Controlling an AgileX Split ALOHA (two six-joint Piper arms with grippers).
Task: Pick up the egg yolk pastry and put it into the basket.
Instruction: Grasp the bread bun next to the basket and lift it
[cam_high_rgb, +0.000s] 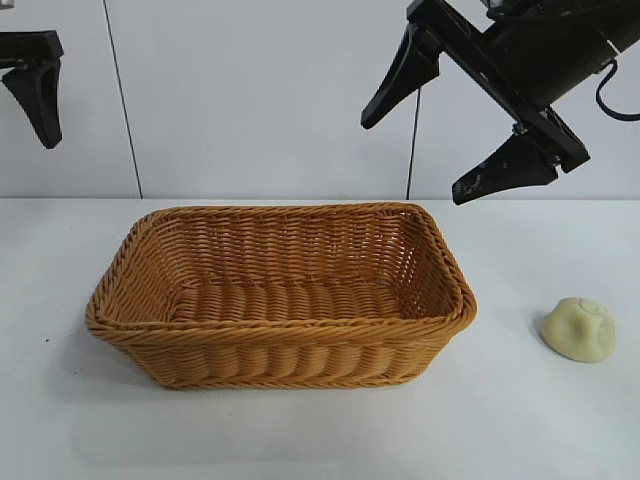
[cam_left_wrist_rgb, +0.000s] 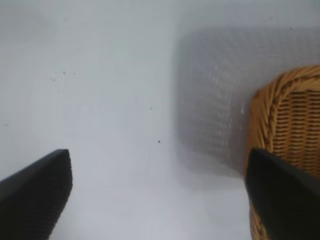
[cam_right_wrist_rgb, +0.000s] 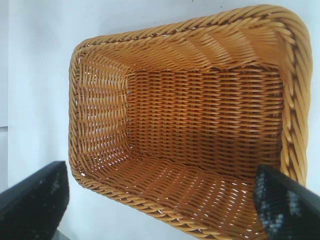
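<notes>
Cream-yellow domed egg yolk pastry (cam_high_rgb: 578, 328) on table right of wicker basket (cam_high_rgb: 280, 335), both grippers raised, jaws spread

The exterior camera is facing the rig almost level, slightly from above, taking in the whole basket (cam_high_rgb: 280, 300) on the surface (cam_high_rgb: 300, 440). The right wrist camera is looking steeply down into that basket (cam_right_wrist_rgb: 200, 130) from close by. The left wrist camera is catching only its corner (cam_left_wrist_rgb: 287, 125).

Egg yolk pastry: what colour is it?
Pale cream-yellow, matte; the egg yolk pastry shows best in the exterior view, on the white table.
</notes>
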